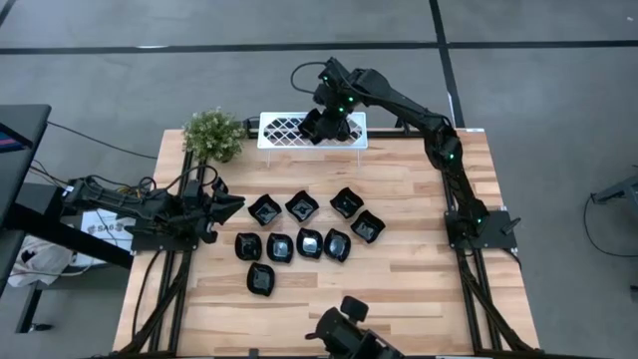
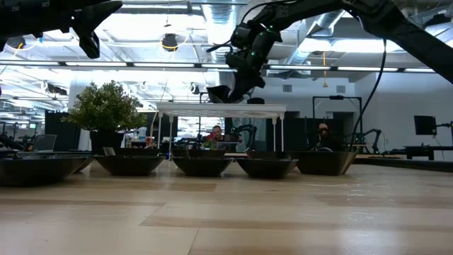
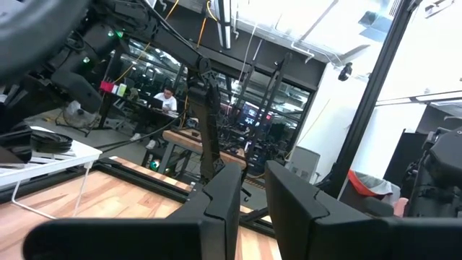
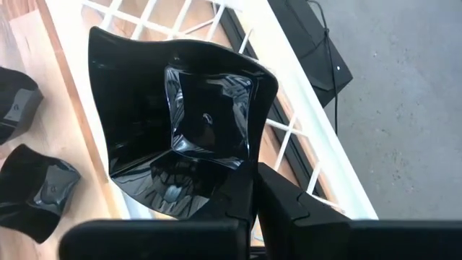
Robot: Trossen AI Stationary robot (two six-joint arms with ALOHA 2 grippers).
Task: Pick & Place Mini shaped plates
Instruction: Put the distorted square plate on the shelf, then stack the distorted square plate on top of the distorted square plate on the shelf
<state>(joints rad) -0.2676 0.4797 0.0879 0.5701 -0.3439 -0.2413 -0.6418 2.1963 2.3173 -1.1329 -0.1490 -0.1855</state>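
A: Start at the left side. What sits there?

B: The left gripper (image 1: 235, 206) waits over the counter's (image 1: 419, 299) left edge, pointing toward the middle. In its wrist view the two fingers (image 3: 224, 209) stand a little apart with only air between them. It grips nothing. Behind it, at the back left corner, is a small green plant (image 1: 212, 135).

A: And the dishes?

B: Nine mini shaped plates (image 1: 308, 242) lie loose in the middle of the counter, all glossy black. Four form a back row and four a tighter row in front of it, the left one (image 1: 248, 245) near the left gripper. A single plate (image 1: 261, 279) lies nearest the front edge. From the low view they read as a line of dark bowls (image 2: 202, 166) on the wood.

A: Further right?

B: At the back edge stands the white lattice rack (image 1: 284, 130). The right gripper (image 1: 321, 127) hangs over it, its arm reaching in from the counter's right rear. It has a square wavy-rimmed plate (image 4: 180, 123) pinched by the rim, fingers (image 4: 285, 198) closed tight on the edge. The plate is tilted and sits just above the rack's lattice top; I cannot tell whether it touches.

A: Anything at the front?

B: A dark camera mount (image 1: 349, 329) at the front edge, centre.
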